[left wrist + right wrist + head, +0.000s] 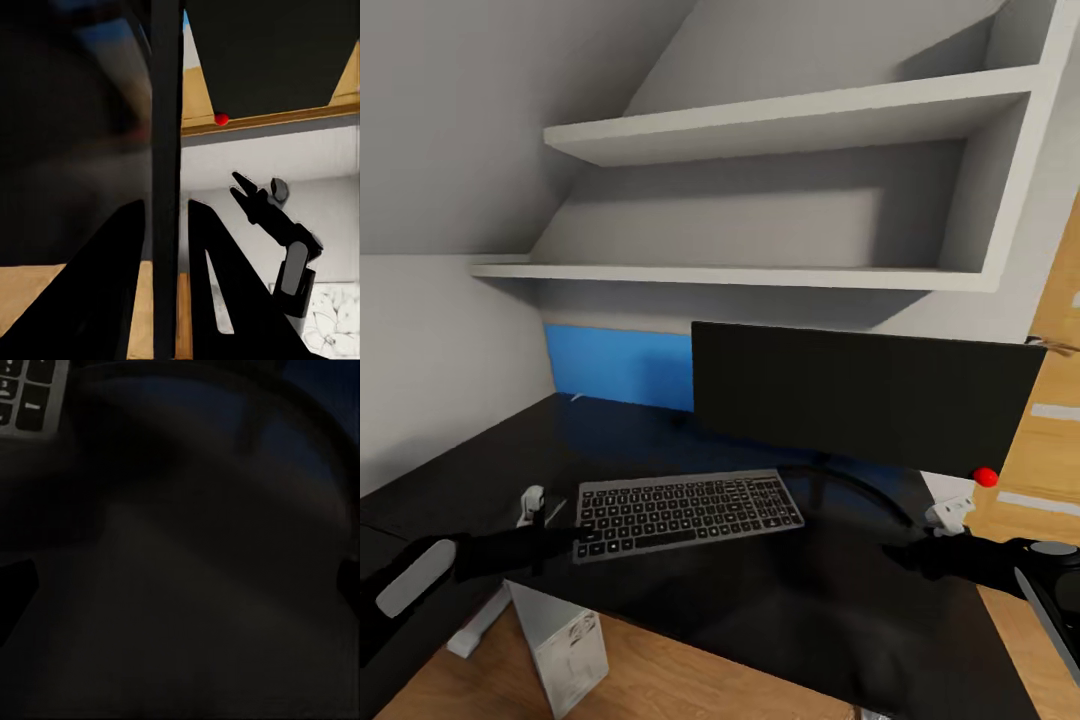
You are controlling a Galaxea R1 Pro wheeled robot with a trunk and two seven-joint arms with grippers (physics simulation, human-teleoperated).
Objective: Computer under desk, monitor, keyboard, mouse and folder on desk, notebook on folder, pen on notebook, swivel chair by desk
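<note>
No readable lettering on the keyboard point(688, 512), its key legends too small to make out; one keyboard, one monitor point(860, 395), one white computer point(563, 645) standing under the desk's front edge; the black desk point(780, 600) sits in a bedroom corner, two white shelves point(760, 275) above, a wooden floor below; the left gripper point(588, 543) clamps narrow on the keyboard's left front edge; the right gripper point(241, 189) hovers near the desk's right edge, jaws parted; a red dot point(985, 477) glows beside the monitor's lower right corner.
</note>
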